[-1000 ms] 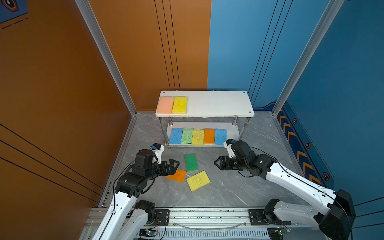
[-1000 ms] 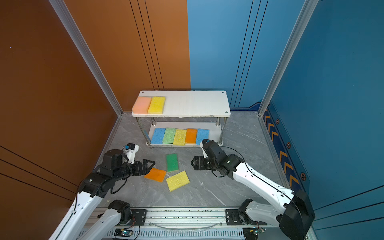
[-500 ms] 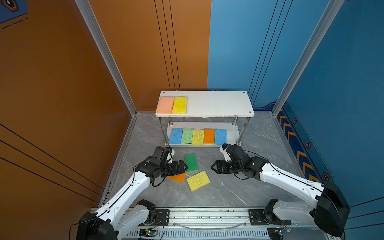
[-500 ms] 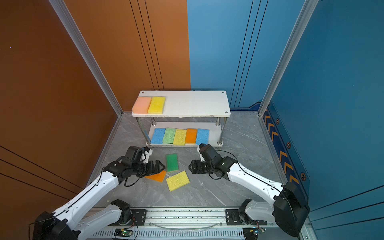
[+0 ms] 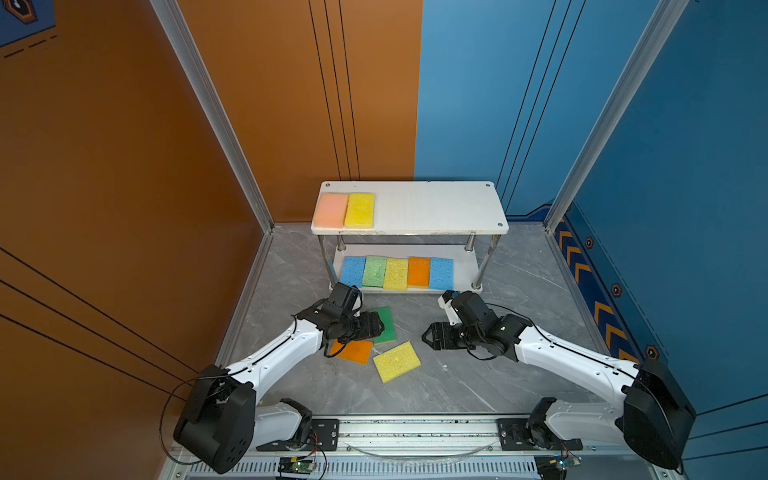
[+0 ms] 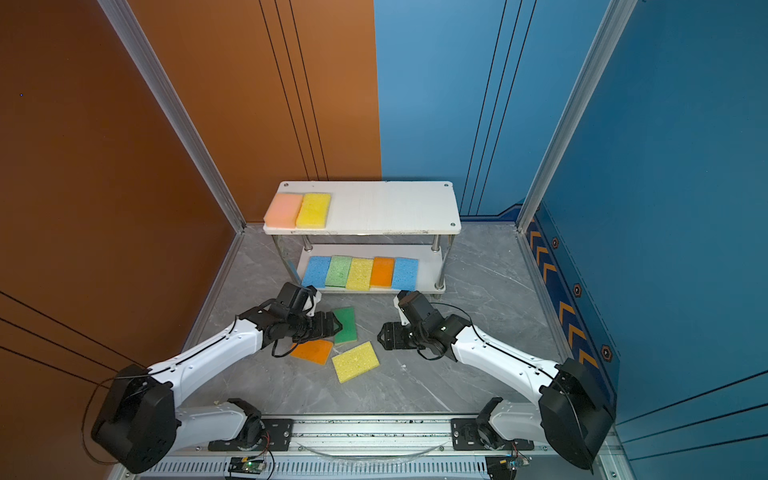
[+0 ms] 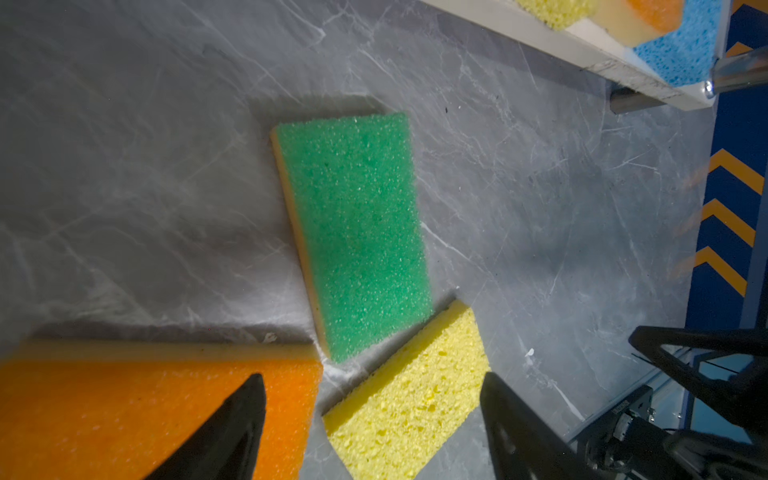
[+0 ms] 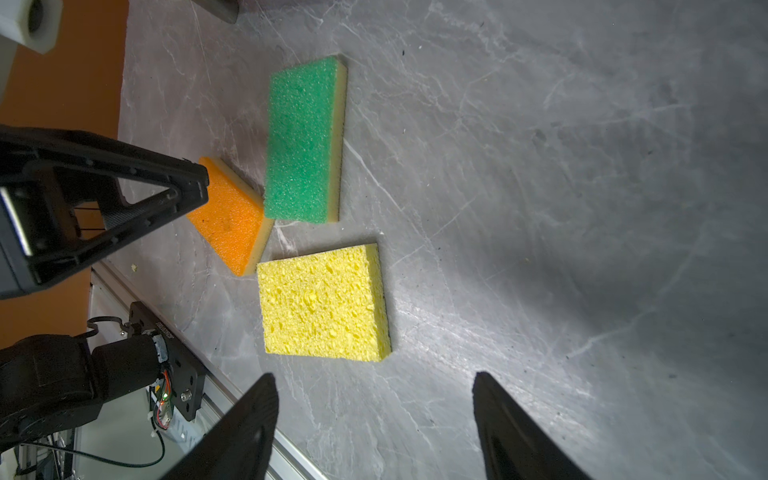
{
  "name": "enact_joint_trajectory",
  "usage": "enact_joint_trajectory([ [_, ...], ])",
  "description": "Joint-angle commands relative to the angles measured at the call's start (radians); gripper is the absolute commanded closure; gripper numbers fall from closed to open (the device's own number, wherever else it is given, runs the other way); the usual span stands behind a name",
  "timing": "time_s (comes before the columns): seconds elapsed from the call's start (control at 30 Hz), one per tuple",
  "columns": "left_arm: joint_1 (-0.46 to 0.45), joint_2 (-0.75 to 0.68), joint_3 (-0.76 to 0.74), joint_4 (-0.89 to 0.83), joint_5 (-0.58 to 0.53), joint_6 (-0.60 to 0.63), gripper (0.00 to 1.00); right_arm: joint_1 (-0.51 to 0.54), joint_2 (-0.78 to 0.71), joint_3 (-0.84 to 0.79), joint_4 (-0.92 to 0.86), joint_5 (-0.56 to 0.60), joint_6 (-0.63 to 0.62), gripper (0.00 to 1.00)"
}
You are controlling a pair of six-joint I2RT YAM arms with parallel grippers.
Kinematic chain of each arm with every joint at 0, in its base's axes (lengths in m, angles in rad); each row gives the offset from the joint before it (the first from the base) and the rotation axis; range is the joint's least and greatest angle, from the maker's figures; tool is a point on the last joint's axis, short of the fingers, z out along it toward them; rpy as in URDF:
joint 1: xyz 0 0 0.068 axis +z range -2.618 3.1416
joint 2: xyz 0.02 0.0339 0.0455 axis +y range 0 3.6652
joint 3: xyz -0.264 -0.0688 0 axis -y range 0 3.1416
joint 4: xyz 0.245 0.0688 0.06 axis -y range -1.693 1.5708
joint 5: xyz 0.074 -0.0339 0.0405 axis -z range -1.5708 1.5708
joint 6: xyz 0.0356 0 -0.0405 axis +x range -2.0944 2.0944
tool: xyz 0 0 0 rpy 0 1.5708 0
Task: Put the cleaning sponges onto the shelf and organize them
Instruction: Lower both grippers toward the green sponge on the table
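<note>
The cleaning sponges not yet on the shelf are three, lying flat on the grey floor between the two grippers. The left gripper hovers low over them with its jaws apart and empty. The orange sponge lies beneath one of its fingers, and the dark green sponge is just ahead of its tips. The yellow sponge lies ahead of the right gripper, whose jaws are also spread with nothing between them. All three look light, soft and porous, so they should squash under a pinch and grip rather than slip. A hold across the short width, on the side faces, seems best. The shelf stands beyond both grippers, holding seven more sponges, with its upper board mostly bare.
</note>
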Motion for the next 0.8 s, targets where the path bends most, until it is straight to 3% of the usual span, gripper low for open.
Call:
enact_joint_trajectory([
  [0.0, -0.009, 0.045, 0.042, 0.017, -0.029, 0.03, 0.2, -0.012, -0.039, -0.024, 0.004, -0.008, -0.016, 0.25],
  [0.43, -0.004, 0.246, 0.134, 0.023, -0.009, 0.087, 0.35, -0.036, -0.078, -0.049, -0.008, -0.003, 0.001, 0.25],
  [0.77, 0.002, 0.307, 0.128, 0.057, 0.006, 0.093, 0.42, -0.036, -0.075, -0.038, -0.016, -0.002, 0.014, 0.25],
])
